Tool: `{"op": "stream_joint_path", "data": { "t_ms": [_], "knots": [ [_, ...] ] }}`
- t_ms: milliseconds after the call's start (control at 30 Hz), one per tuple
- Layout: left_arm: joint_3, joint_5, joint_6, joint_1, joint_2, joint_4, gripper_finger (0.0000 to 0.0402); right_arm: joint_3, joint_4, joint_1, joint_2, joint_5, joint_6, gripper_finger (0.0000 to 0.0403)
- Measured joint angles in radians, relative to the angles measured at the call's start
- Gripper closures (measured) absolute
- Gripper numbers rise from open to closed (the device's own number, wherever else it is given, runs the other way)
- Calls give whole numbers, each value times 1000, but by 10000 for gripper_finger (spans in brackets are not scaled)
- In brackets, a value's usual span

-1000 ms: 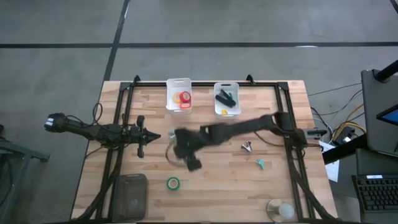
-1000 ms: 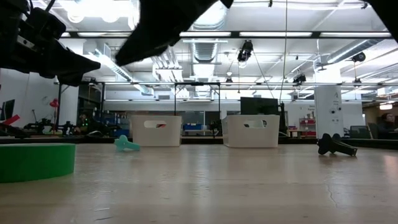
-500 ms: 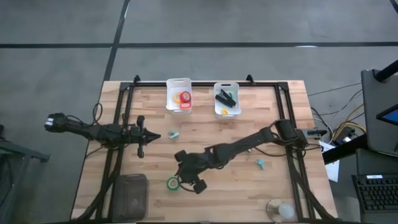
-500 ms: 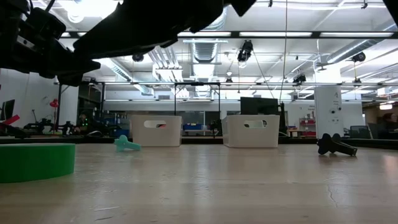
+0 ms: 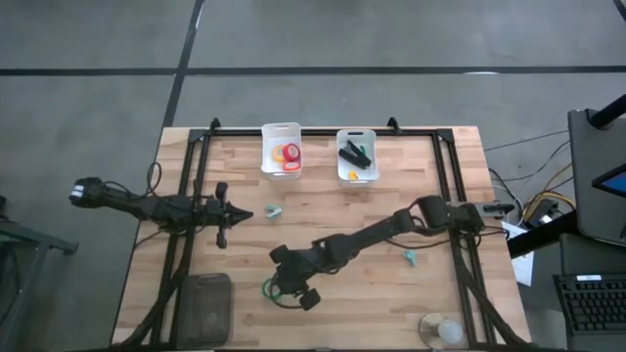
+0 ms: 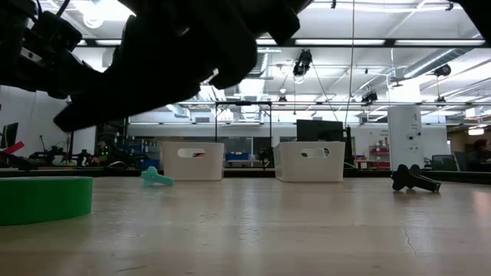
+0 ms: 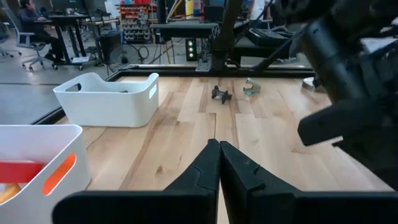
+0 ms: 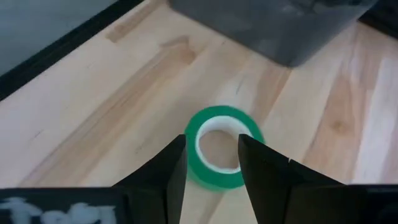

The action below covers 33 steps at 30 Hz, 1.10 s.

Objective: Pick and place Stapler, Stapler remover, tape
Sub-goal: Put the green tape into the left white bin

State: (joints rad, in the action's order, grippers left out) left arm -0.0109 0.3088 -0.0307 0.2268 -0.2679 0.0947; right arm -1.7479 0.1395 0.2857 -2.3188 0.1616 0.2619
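The right gripper [image 8: 211, 165] hangs over the green tape roll [image 8: 221, 144] near the desk's front edge, its fingers apart and straddling the ring without touching it. The roll lies flat, a plain green band with a pale inner core, and no writing can be read on it. The left gripper [image 7: 217, 163], fingers pressed together, waits near the desk's left edge.

Green tape [image 8: 219, 149] flat on table; other rolls [image 5: 287, 154] & black stapler [image 5: 353, 154] in white bins.
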Motion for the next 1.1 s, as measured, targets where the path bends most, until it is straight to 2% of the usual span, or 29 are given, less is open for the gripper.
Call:
{"op": "stream_joint_path", "data": {
  "t_ms": [500, 800, 967, 1100],
  "knots": [
    [0, 0, 0, 0, -4, -15, 390, -27, -9, 4, -70, 26, 9, 275],
    [0, 0, 0, 0, -4, -16, 390, -37, 63, -2, -84, 23, 32, 276],
    [0, 0, 0, 0, -4, -19, 390, -38, 91, -2, -91, 20, 34, 299],
    [0, 0, 0, 0, -4, -21, 390, -54, 253, -2, -91, 5, 38, 328]
  ]
}}
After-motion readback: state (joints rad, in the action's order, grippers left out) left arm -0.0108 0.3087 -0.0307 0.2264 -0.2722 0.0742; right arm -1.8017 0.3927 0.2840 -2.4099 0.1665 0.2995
